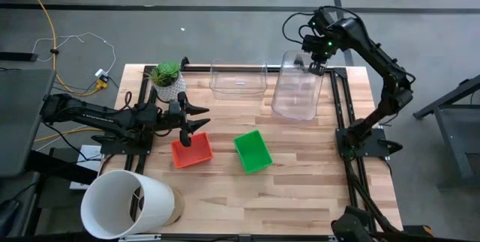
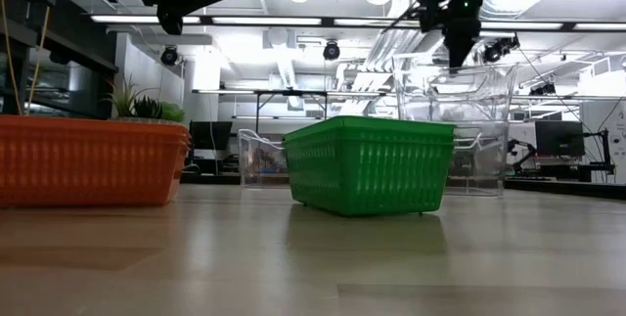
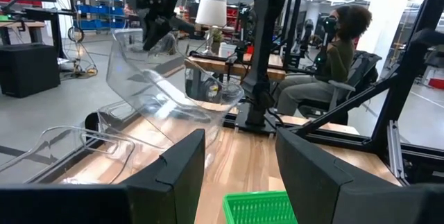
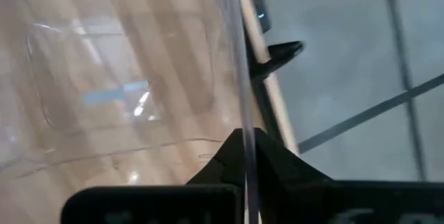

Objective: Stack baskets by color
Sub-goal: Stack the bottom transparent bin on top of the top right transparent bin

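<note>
Holding the clear tub (image 1: 298,92) by its rim, your right claw (image 1: 316,65) was clamped; next you'd set it down beside the other tub (image 1: 238,79). Left claw (image 1: 196,118) hung open above the red basket (image 1: 191,151).

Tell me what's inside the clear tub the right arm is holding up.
Nothing shows inside the lifted clear tub; only table planks show through its walls. The right gripper pinches its rim.

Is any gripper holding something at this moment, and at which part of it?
The right gripper is shut on the rim of a clear tub, holding it tilted above the table. The left gripper is open and holds nothing.
</note>
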Robot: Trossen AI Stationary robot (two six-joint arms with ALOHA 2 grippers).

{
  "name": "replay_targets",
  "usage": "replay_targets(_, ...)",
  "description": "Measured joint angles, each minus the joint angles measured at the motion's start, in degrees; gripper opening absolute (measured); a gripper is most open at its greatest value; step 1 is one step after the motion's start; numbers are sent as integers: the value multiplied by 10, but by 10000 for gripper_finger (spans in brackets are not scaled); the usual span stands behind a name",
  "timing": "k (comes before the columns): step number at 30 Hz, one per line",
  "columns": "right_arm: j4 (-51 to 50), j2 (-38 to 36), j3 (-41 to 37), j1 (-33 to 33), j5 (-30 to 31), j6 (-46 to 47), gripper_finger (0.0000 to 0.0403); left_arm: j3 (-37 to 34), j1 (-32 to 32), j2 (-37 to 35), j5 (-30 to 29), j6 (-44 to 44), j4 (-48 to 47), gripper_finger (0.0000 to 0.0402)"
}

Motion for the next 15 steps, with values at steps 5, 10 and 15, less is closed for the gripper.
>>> replay_targets(5, 9, 8, -42, -2, -7, -2, 0, 0, 0, 0, 0, 0, -2, 163)
replay_targets(10, 41, 8, -91, -7, -19, -4, 0, 0, 0, 0, 0, 0, -2, 163)
replay_targets(15, 60, 8, -140, -12, -22, -5, 0, 0, 0, 0, 0, 0, -2, 163)
